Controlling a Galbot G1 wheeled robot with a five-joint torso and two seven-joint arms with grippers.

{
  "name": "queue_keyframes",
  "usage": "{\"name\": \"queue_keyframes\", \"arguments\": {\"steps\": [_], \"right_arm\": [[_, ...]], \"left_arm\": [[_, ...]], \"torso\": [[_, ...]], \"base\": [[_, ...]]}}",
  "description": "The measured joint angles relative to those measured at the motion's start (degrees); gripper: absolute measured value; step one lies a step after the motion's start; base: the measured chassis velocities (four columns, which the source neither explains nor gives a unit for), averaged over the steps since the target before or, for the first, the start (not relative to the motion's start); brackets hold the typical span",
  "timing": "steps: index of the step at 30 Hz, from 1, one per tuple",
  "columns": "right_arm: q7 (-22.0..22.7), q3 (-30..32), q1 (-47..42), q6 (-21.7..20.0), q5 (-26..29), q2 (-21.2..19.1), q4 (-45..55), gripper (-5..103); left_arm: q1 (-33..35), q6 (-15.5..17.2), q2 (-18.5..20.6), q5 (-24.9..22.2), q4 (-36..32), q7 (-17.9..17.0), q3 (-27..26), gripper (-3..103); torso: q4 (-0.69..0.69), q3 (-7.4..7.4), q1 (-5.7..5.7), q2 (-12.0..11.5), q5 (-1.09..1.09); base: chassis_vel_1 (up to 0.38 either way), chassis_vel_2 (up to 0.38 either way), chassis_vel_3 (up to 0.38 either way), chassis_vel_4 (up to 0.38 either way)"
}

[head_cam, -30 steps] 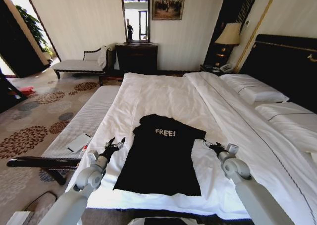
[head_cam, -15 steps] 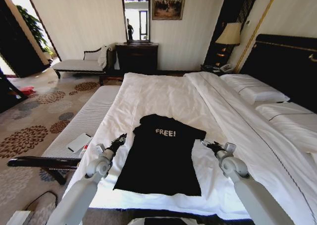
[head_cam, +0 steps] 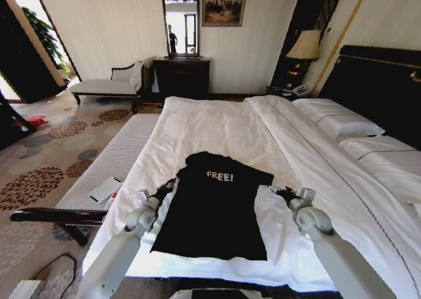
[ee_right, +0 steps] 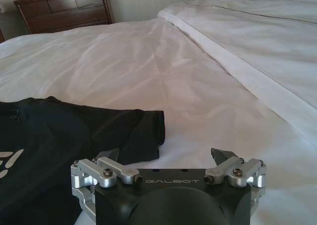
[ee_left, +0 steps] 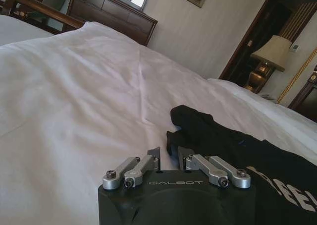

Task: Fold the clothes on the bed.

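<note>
The clothes, one black T-shirt [head_cam: 214, 210] with white "FREE!" lettering, lie flat and face up near the foot of the bed [head_cam: 217, 124]. My left gripper [head_cam: 168, 185] is at the shirt's left sleeve. In the left wrist view, that gripper [ee_left: 169, 153] has its fingers drawn close, and the sleeve's hem [ee_left: 173, 136] sits between the tips. My right gripper [head_cam: 276, 191] hovers just off the right sleeve. In the right wrist view, it [ee_right: 165, 154] is wide open, with the sleeve [ee_right: 143, 128] slightly ahead and to one side.
A striped bench [head_cam: 112, 161] runs along the bed's left side with a white flat item [head_cam: 105, 189] on it. Pillows [head_cam: 335, 118] and a dark headboard [head_cam: 381, 88] are on the right. A chaise [head_cam: 105, 85], dresser [head_cam: 181, 75] and lamp [head_cam: 304, 45] stand by the far wall.
My left gripper has moved right to the shirt's left sleeve, and its fingers have narrowed from a wide V. The right gripper has barely shifted and the shirt lies as before.
</note>
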Motion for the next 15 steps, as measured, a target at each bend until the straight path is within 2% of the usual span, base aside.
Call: {"name": "queue_keyframes", "arguments": {"steps": [2,3,14,15], "right_arm": [[0.0,-0.03,-0.03,-0.01,0.0,0.03,0.0,100],[-0.01,-0.05,-0.06,-0.04,0.17,0.07,0.0,100],[-0.12,-0.07,-0.23,-0.35,1.88,-0.88,0.53,100],[-0.12,-0.07,-0.22,-0.35,1.95,-0.98,0.52,100]], "left_arm": [[-0.35,-0.05,-0.08,0.0,0.58,0.1,-0.02,25],[-0.76,-0.12,-0.24,0.01,1.16,0.29,0.01,32],[-4.56,-0.19,-2.31,-0.89,5.11,0.57,1.66,34],[-4.9,-0.16,-2.59,-1.03,5.51,0.58,1.79,37]], "torso": [[0.0,0.0,0.0,0.0,0.0],[0.01,0.0,0.0,0.0,0.0],[-0.01,0.0,0.0,0.0,0.0],[0.0,0.0,0.0,0.0,0.0]], "base": [[0.0,0.0,0.0,0.0],[0.0,0.0,0.0,0.0],[0.0,0.0,0.0,0.0],[0.0,0.0,0.0,0.0]]}}
